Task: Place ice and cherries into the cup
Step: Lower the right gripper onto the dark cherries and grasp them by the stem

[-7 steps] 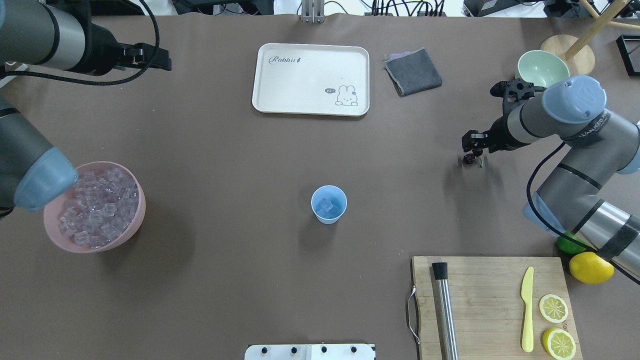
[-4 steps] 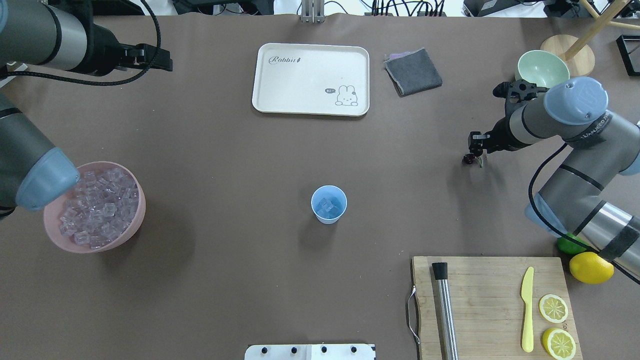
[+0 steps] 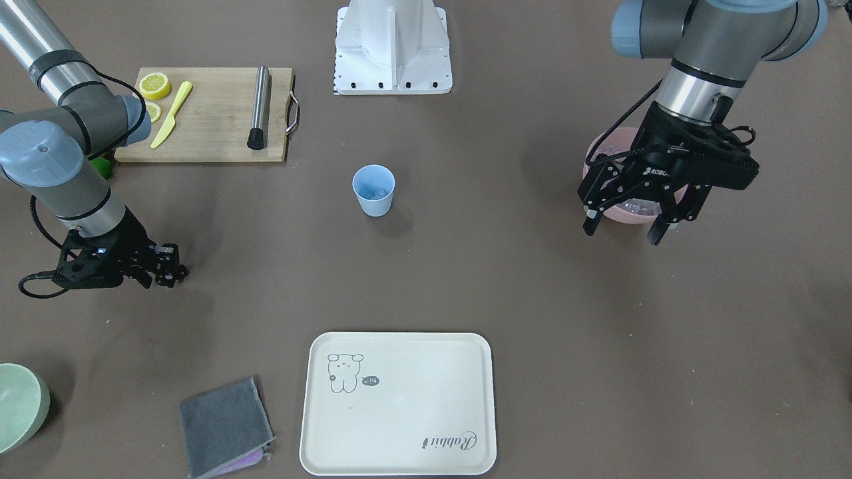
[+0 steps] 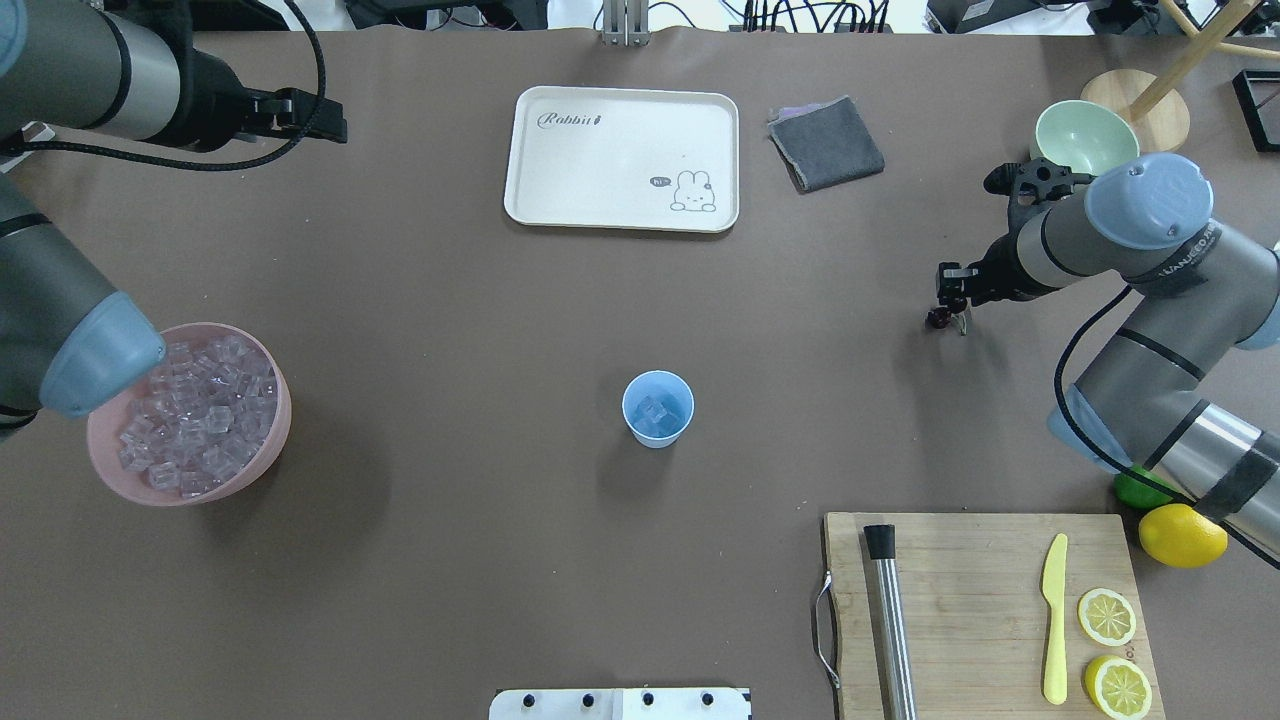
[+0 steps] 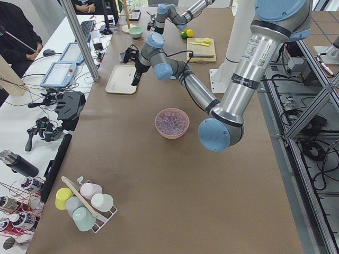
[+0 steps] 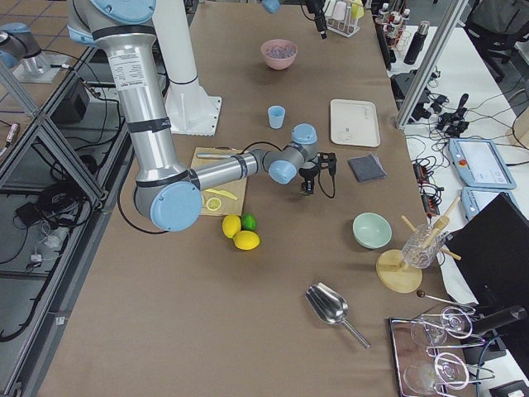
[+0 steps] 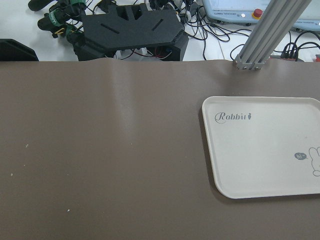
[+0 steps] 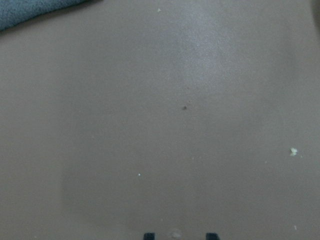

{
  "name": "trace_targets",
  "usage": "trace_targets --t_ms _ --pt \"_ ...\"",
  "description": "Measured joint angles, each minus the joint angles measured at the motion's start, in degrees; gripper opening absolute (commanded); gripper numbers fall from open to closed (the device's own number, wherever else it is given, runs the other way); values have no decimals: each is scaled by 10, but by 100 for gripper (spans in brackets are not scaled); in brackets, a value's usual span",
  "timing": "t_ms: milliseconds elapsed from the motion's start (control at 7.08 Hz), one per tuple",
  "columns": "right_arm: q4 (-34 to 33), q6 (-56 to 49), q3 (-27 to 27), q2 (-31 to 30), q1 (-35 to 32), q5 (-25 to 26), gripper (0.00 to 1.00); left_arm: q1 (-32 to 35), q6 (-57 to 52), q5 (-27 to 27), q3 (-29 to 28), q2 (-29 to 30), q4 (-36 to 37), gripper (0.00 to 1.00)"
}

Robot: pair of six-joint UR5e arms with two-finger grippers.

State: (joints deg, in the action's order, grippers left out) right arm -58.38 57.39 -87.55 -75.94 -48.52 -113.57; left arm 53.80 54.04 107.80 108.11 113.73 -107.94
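Right gripper [image 4: 952, 302] low over the brown table [image 4: 450, 300], a little way in front of the pale green bowl [image 4: 1085, 135], jaws drawn closer together than a second ago and otherwise hardly shifted. Whether clamped on anything, impossible to tell. Cherries [image 4: 938, 318] right at its fingertips, dark and tiny, in nearly the same spot as before, well apart from the light-blue cup [image 4: 656, 438]. Cup upright mid-table, unmoved, with a few cubes of ice [image 4: 655, 410] in its bottom. Bulk of the cubes heaped in the pink bowl [image 4: 283, 425] at the table's left end, just as a second ago. Left gripper [image 3: 622, 233] raised well clear of the table on the pink bowl's side, jaws spread wide with nothing between them, drifted only a touch since the earlier frame.
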Motion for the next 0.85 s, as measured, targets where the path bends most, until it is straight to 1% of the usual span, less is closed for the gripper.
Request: trace_targets --t_ms 141,282,706,847 --pt "0 0 0 1 0 0 9 0 -3 0 -2 4 0 98" --pt "0 1 0 2 0 -1 4 1 -5 1 -3 8 1 98" --pt "0 1 -13 9 -9 -6 5 4 -7 2 -3 16 13 98" --pt "-1 1 -30 11 -24 -23 5 5 -7 2 -2 17 14 98"
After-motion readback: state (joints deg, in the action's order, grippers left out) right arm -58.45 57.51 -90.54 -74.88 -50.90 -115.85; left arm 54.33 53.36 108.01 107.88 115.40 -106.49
